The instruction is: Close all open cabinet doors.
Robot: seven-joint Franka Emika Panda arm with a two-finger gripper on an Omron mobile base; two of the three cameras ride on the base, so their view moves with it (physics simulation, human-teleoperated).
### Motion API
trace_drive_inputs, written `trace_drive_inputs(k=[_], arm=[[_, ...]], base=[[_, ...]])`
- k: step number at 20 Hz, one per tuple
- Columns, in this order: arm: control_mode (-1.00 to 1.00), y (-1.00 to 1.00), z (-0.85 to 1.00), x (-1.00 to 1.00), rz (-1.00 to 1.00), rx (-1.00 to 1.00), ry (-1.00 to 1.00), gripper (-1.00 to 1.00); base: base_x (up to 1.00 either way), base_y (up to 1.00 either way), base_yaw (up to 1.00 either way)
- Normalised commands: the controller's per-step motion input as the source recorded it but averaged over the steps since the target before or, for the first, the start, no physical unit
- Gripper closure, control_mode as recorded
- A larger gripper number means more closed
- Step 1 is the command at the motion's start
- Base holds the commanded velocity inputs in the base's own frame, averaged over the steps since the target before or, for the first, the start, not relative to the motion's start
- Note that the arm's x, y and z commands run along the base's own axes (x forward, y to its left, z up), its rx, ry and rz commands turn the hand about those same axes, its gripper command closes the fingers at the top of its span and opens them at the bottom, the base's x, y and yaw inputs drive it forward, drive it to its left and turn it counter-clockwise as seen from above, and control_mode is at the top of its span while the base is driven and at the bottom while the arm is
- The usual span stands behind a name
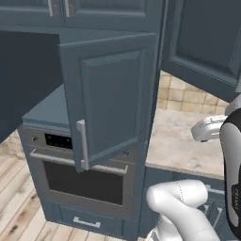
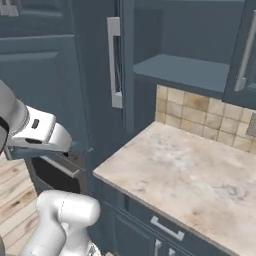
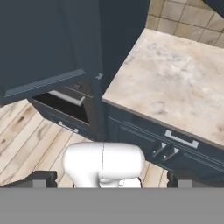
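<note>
A: Cabinet doors hang open in two places. In the left base view, one open door (image 1: pixel 109 99) fills the centre of the frame, swung out over the oven (image 1: pixel 80 172), with a slim silver handle (image 1: pixel 82 143) along its lower left edge. A second open door (image 1: pixel 204 44) hangs in the upper right of that frame, above the counter (image 1: pixel 181 141).

B: And from the other side?

A: In the right base view the first door (image 2: pixel 122 65) is seen nearly edge-on, upper centre, its handle (image 2: pixel 114 62) facing the camera. Beside it, to the right, an open shelf (image 2: pixel 185 70) sits above a tan tiled wall (image 2: pixel 200 112), and a further door (image 2: pixel 245 50) with a silver bar stands at the upper right edge.

B: Where is the gripper?

A: In the hand view, two dark finger tips (image 3: pixel 37 179) show at the lower left and lower right corners, set wide apart and holding nothing. That view shows the door (image 3: pixel 39 48) from beneath, in the upper left, with the marbled counter in the upper right and drawer fronts (image 3: pixel 179 144) below it.

B: Anything else?

A: Light wooden floor (image 1: pixel 19 214) lies in the lower left of the left base view. Closed doors (image 1: pixel 113 9) run along its top edge
</note>
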Motion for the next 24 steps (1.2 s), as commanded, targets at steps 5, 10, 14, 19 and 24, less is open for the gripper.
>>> trace_drive_inputs(k=[5, 10, 14, 19, 24], arm=[[1.00, 0.00, 0.00, 0.00, 0.00, 0.00, 0.00, -1.00], [1.00, 0.00, 0.00, 0.00, 0.00, 0.00, 0.00, -1.00], [1.00, 0.00, 0.00, 0.00, 0.00, 0.00, 0.00, -1.00], [1.00, 0.00, 0.00, 0.00, 0.00, 0.00, 0.00, -1.00], [1.00, 0.00, 0.00, 0.00, 0.00, 0.00, 0.00, -1.00]], base=[[0.39, 0.06, -0.54], [0.30, 0.06, -0.51], [0.22, 0.11, -0.42], [0.26, 0.15, -0.35], [0.28, 0.08, -0.17]])
